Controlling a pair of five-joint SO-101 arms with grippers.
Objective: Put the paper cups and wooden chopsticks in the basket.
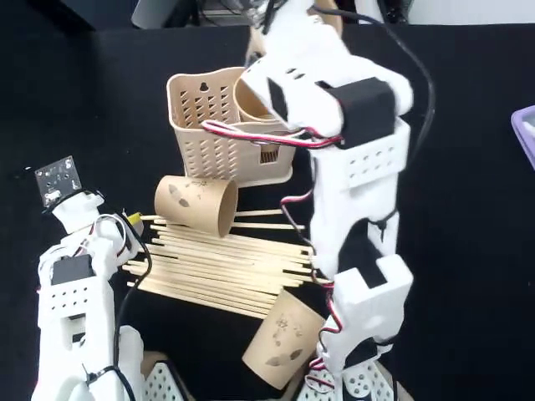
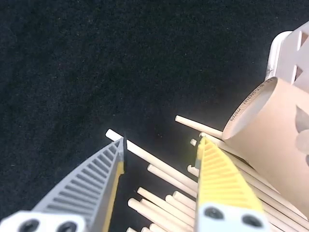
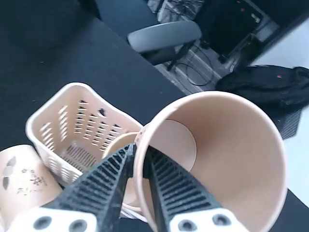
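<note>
From where I stand everything arranges itself around the basket (image 1: 209, 150), a tan slotted tub with its mouth open upward on the black table (image 1: 468, 251). The right gripper (image 3: 140, 152) pinches the rim of a paper cup (image 3: 227, 145), one finger inside the lip and one outside, and holds it tilted well above the basket's top edge. A second cup (image 3: 118, 147) sits down inside the basket, near one wall, and the rest of its floor looks bare. On the arms' side of the basket another cup (image 1: 196, 203) lies on its side, close to the basket's wall and resting across the wooden chopsticks (image 1: 226, 263), which spread in a loose flat sheaf there. A last cup (image 1: 284, 338) lies on its side beyond that sheaf, well apart from the basket and beside the right arm's base. The left gripper (image 2: 161, 142) hangs low over the stick ends farthest from the right arm, its jaws spread wide with nothing between them. Bare dark cloth runs out past those stick ends. A purple object (image 1: 525, 134) sits well away from the basket at the table's edge.
</note>
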